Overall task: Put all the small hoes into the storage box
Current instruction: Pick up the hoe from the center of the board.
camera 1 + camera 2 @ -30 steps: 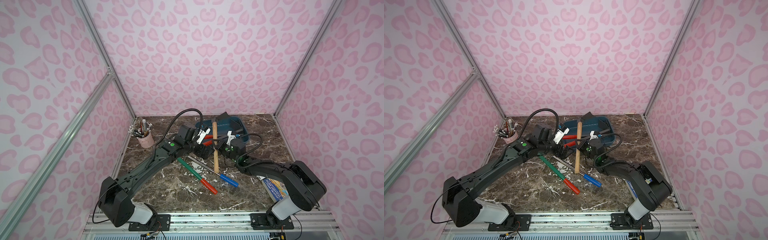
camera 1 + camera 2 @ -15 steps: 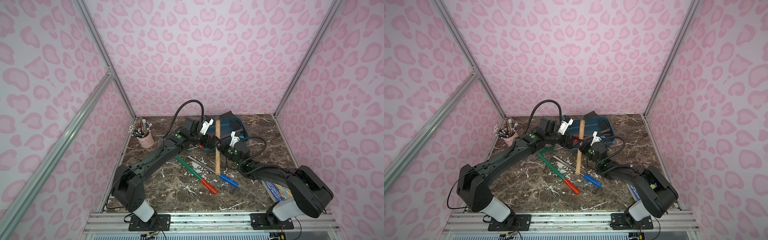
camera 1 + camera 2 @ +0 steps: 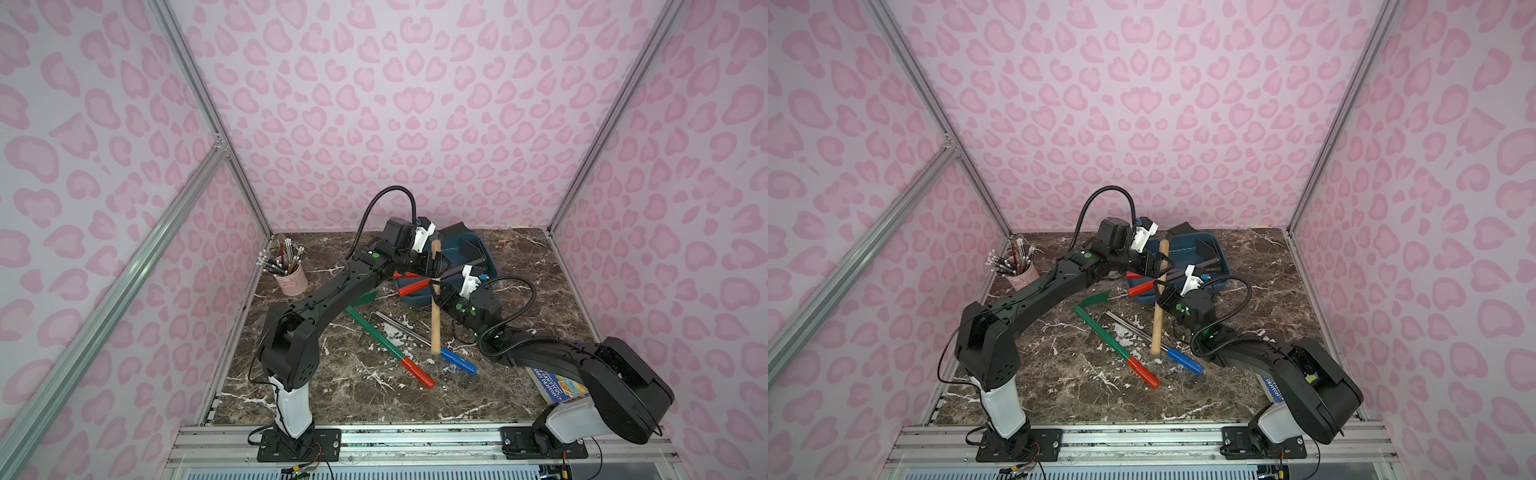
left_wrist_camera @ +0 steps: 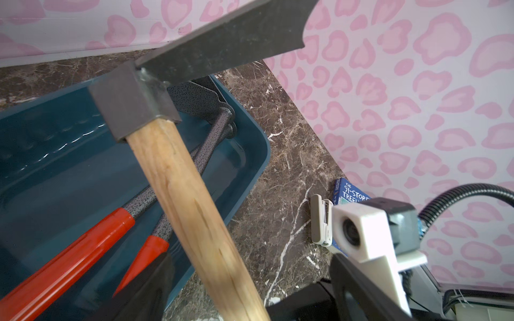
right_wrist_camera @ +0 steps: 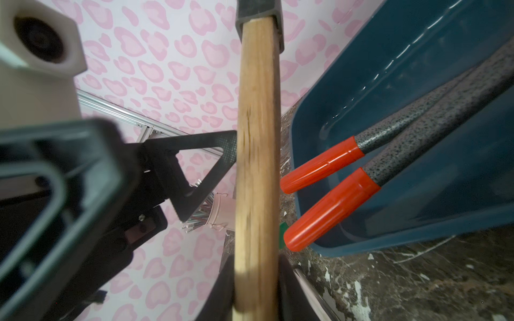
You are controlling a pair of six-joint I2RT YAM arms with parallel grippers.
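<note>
1. Right claw (image 3: pixel 439 291) is clenched on the small hoe (image 3: pixel 435 322), at its wooden handle.
2. Left claw (image 3: pixel 430 266), fingers apart, surrounds the handle higher up.
3. The hoe's head hangs above the storage box (image 3: pixel 453 248).

Reaching in low with the left arm (image 3: pixel 332 299) and right arm (image 3: pixel 540 349), nearly knocking wrists; pinching tight with the right gripper (image 3: pixel 437 291), with the left gripper (image 3: pixel 430 266) splayed wide just beyond it.

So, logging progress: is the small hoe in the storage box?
Out: right gripper holds the small hoe head-up by its handle, above the storage box.
</note>
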